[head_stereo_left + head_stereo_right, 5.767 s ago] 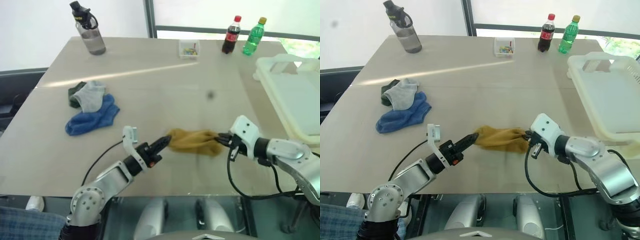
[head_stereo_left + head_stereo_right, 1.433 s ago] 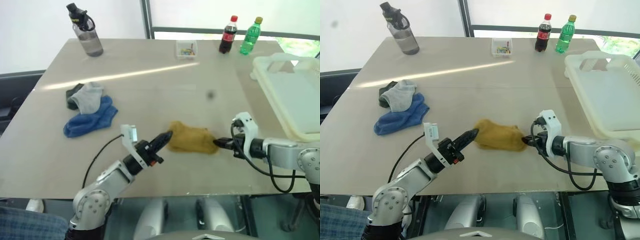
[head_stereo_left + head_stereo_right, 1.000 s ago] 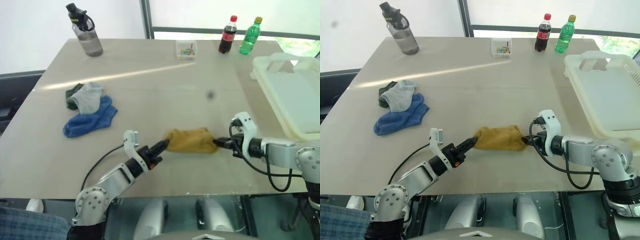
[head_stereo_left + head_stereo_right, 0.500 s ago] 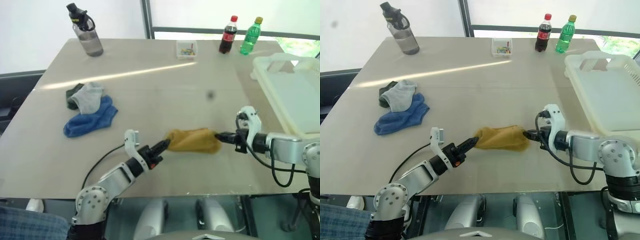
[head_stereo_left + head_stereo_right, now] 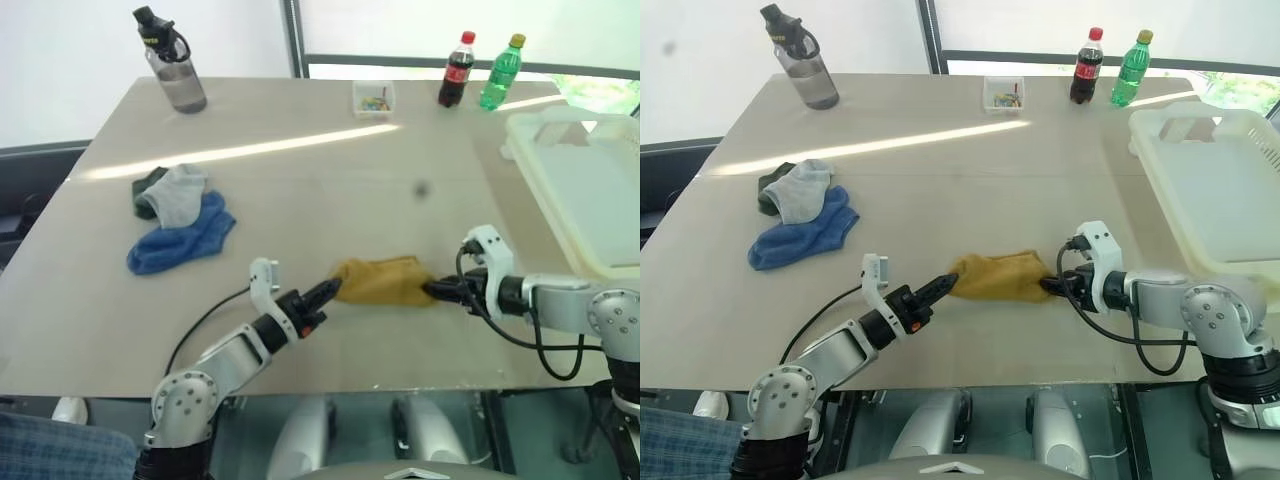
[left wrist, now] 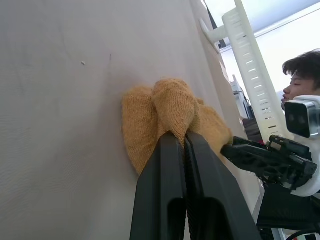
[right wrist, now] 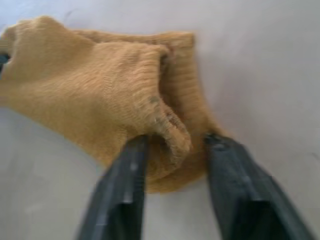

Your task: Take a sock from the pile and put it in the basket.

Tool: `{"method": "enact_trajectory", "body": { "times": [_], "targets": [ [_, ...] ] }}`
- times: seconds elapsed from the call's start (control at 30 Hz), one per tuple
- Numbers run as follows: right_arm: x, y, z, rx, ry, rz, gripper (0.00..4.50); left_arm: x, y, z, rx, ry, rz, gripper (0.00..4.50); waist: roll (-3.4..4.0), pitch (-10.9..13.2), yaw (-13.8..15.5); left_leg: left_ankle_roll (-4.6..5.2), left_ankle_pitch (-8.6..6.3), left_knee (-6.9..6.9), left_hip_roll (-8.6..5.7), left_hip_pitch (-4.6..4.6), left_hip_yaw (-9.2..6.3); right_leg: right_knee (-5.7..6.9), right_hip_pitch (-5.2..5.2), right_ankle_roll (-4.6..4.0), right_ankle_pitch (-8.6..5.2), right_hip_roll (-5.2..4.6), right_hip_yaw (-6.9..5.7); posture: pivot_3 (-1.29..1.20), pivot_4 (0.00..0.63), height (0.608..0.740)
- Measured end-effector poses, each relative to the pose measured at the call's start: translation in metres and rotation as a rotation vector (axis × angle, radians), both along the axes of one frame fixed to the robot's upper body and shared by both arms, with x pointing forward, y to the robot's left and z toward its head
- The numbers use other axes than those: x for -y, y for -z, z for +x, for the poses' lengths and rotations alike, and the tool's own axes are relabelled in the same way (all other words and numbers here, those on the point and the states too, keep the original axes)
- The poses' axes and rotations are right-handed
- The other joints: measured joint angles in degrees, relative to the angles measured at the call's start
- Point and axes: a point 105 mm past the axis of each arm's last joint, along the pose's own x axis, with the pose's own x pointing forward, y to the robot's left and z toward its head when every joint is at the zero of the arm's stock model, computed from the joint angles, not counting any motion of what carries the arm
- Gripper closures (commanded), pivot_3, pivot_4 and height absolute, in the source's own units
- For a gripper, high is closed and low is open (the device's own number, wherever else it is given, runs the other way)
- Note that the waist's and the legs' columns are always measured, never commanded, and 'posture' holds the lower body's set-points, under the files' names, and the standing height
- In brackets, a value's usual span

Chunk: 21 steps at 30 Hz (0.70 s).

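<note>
Sock (image 5: 380,281) lies crumpled near the front edge of the counter (image 5: 320,190), stretched between both arms. The left gripper (image 5: 326,292) has its jaws clamped on the sock's left end, while the right gripper (image 5: 1048,286) stands with its jaws apart, straddling a raised fold at the right end. To do this well, I judge the right jaws should close on that fold, pinching both layers, before the left lets go, or the knit could slide free. Further back toward the left edge sits the pile (image 5: 178,216) of blue, grey and dark socks, well clear. The basket (image 5: 1210,190) waits along the right edge with the right arm between it and the sock. At the far edge stand a water bottle (image 5: 172,62), a small clear box (image 5: 374,97) and two drink bottles (image 5: 480,72).
</note>
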Motion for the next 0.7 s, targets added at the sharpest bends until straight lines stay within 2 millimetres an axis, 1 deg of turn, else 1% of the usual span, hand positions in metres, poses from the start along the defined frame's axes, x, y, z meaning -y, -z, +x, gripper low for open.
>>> {"method": "enact_trajectory", "body": {
  "times": [0.1,0.17,0.3,0.33,0.4,0.47,0.53,0.7],
  "targets": [
    [0.005,-0.002,-0.002,0.01,-0.01,-0.013,1.45,0.0,0.0,0.0,0.0,0.001,0.0,4.5,0.0,0.0,0.03,0.0,0.0,0.0,-0.01,-0.01,0.0,0.0,0.0,0.0,0.0,0.0,-0.01,0.0,0.15,0.74],
    [0.008,-0.009,-0.002,0.033,-0.027,0.004,1.45,0.0,0.0,0.0,0.0,0.002,0.001,4.5,0.0,0.0,0.0,0.0,0.0,0.0,-0.01,-0.01,0.0,0.0,0.0,0.0,0.0,0.0,0.0,0.0,0.15,0.74],
    [0.01,-0.036,0.004,0.188,-0.051,0.047,1.45,0.0,0.0,0.0,0.0,0.003,0.002,4.5,0.0,0.0,-0.02,0.0,0.0,0.0,-0.02,0.01,0.01,0.0,0.0,0.0,0.0,0.02,-0.01,0.0,0.15,0.74],
    [0.009,-0.044,0.008,0.256,-0.056,0.053,1.45,0.0,0.0,0.0,0.0,0.004,0.002,4.5,0.0,0.0,-0.03,0.0,0.0,0.0,-0.02,0.01,0.02,0.0,0.0,0.0,0.0,0.03,0.0,0.0,0.15,0.74],
    [0.004,-0.051,0.013,0.383,-0.088,-0.002,1.45,0.001,0.0,0.0,0.001,0.005,0.002,4.5,0.01,0.0,-0.05,0.0,0.0,0.0,-0.01,0.02,0.01,0.0,0.0,0.01,0.0,0.02,-0.01,0.0,0.15,0.74],
    [-0.005,-0.043,0.012,0.422,-0.15,-0.077,1.45,0.001,-0.001,0.0,0.001,0.006,0.002,4.5,0.0,0.0,-0.05,-0.01,0.0,0.0,-0.01,0.02,0.0,0.01,0.0,0.01,0.0,0.02,-0.01,0.0,0.15,0.74],
    [-0.012,-0.028,0.012,0.421,-0.185,-0.126,1.45,0.001,-0.001,0.0,0.0,0.008,0.002,4.5,0.0,0.0,-0.02,-0.01,0.0,0.0,0.0,0.01,-0.01,0.0,-0.01,0.0,0.0,-0.01,-0.01,0.0,0.15,0.74],
    [-0.01,-0.004,0.019,0.422,-0.198,-0.243,1.45,0.002,-0.001,0.001,0.001,0.008,-0.003,4.5,0.0,0.0,0.11,-0.02,0.01,0.01,-0.01,0.01,-0.01,0.0,-0.01,0.0,0.0,-0.08,0.0,0.0,0.15,0.74]
  ]
}}
